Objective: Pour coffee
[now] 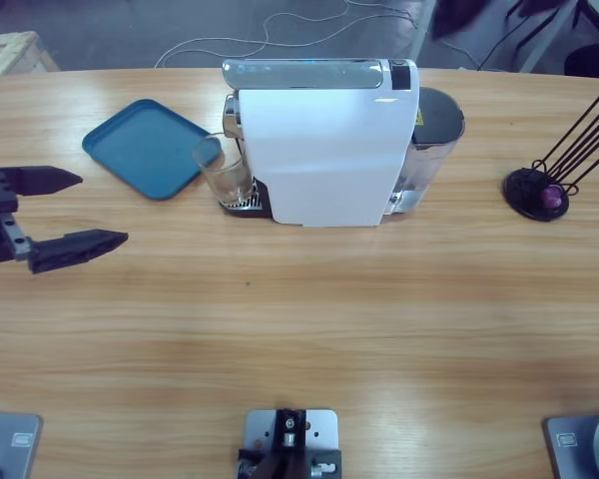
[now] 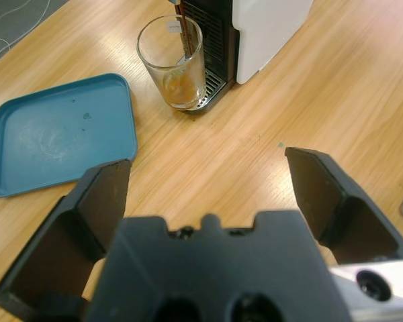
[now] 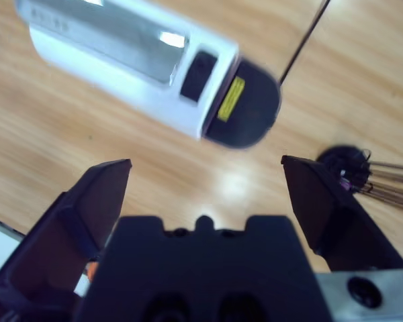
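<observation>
A white coffee machine (image 1: 324,140) stands at the back middle of the table. A clear glass tumbler (image 1: 223,168) sits on its drip grate at the machine's left end. In the left wrist view the tumbler (image 2: 173,62) holds a shallow layer of tan coffee (image 2: 180,87), and a thin stream runs into it from the spout. My left gripper (image 1: 88,210) is open at the table's left edge, well short of the glass, with nothing between its jaws. My right gripper (image 3: 205,178) is open above the machine (image 3: 141,64), looking down on it; only its blurred fingertips show at the top edge of the high view.
A blue tray (image 1: 150,147) lies left of the tumbler, also in the left wrist view (image 2: 57,134). A black capsule stand (image 1: 539,192) with thin rods and a purple capsule sits at the far right. The machine's dark water tank (image 1: 434,125) is at its right end.
</observation>
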You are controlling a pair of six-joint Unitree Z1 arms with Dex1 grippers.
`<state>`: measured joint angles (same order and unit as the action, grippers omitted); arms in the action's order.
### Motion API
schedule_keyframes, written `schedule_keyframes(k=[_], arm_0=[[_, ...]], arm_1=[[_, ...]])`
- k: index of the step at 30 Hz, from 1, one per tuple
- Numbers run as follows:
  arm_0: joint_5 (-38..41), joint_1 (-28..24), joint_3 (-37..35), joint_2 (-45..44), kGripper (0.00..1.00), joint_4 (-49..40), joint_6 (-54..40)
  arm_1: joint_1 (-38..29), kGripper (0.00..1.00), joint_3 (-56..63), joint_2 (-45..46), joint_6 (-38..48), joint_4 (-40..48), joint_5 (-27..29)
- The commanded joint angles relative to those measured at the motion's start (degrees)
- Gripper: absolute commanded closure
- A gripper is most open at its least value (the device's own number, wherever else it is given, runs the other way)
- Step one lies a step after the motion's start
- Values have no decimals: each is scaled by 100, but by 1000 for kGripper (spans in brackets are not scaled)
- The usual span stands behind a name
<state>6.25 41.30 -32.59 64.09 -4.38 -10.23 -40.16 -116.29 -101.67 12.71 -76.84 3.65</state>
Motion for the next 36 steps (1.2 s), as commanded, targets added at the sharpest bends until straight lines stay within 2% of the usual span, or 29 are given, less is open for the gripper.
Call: schedule_keyframes(k=[1,3,4,7,12,14,36], arm_0=[[263,48,133,-131,4,60,-67],[316,50,132,-80,4,60,-67],[317,50,125,-72,4,60,-67],[200,13,40,-105,4,67,-67],[110,-96,-99,-82,4,308,-67],[122,-96,-100,-72,4,470,-67],[166,-298,-178,222,4,672,-76]], arm_1=[[-535,0,3670,2401,190,2374,-204],[-572,0,4441,2805,167,2887,-23],[-572,0,4907,3074,53,3154,245],[-572,0,5937,3735,-712,3606,867],[-572,0,6960,4419,-810,3893,1000],[-572,0,7057,4661,-784,4003,1032],[-572,0,7067,4730,-752,4005,1006]])
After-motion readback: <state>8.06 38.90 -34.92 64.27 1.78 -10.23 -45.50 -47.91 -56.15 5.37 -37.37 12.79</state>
